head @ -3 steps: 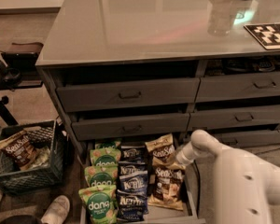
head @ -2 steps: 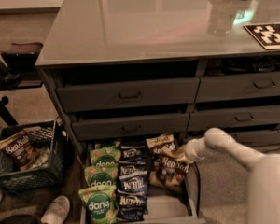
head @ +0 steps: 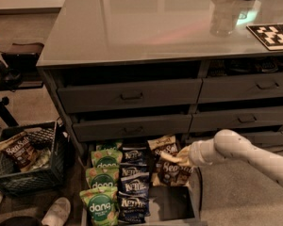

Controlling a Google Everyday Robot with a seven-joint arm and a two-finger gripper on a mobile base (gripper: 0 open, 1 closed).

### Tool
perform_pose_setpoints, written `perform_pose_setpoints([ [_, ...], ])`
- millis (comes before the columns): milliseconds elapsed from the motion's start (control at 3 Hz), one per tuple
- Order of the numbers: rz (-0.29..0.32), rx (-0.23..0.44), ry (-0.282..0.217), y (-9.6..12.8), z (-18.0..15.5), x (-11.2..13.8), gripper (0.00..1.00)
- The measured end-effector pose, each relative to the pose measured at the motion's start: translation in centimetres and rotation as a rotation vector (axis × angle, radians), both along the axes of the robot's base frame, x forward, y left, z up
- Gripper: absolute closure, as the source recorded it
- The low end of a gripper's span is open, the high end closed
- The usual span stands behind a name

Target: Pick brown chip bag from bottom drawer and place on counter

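The bottom drawer (head: pixel 172 204) is pulled open at floor level, with three rows of bags. My gripper (head: pixel 183 155) reaches in from the right over the right-hand row. It is shut on the top edge of a brown chip bag (head: pixel 172 172), which hangs tilted just above the drawer. A second brown bag (head: pixel 161 145) lies behind it at the back of that row. Below the held bag the drawer floor is bare. The glossy grey counter (head: pixel 146 22) is the cabinet's top, high above.
Green dang bags (head: pixel 101 204) fill the left row and blue Kettle bags (head: pixel 132 187) the middle one. Closed grey drawers with handles (head: pixel 132 96) sit above. A crate (head: pixel 23 180) with another brown bag stands at left. A clear container (head: pixel 224 15) and a patterned board (head: pixel 273 34) sit on the counter's right.
My arm has risen. The front brown bag has come up off the drawer floor with the gripper, leaving bare tray beneath.
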State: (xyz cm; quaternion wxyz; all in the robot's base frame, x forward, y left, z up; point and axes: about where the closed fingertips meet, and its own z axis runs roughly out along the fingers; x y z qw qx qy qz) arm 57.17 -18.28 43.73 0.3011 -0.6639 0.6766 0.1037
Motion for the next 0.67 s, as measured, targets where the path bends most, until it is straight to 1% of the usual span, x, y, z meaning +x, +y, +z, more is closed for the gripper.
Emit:
perform_pose_setpoints([
  [333,0.094,-0.013,0.027,3.1,1.8,-5.9,1.00],
  [667,0.158,0.028,0.035,4.7,3.5,-9.8,1.00],
])
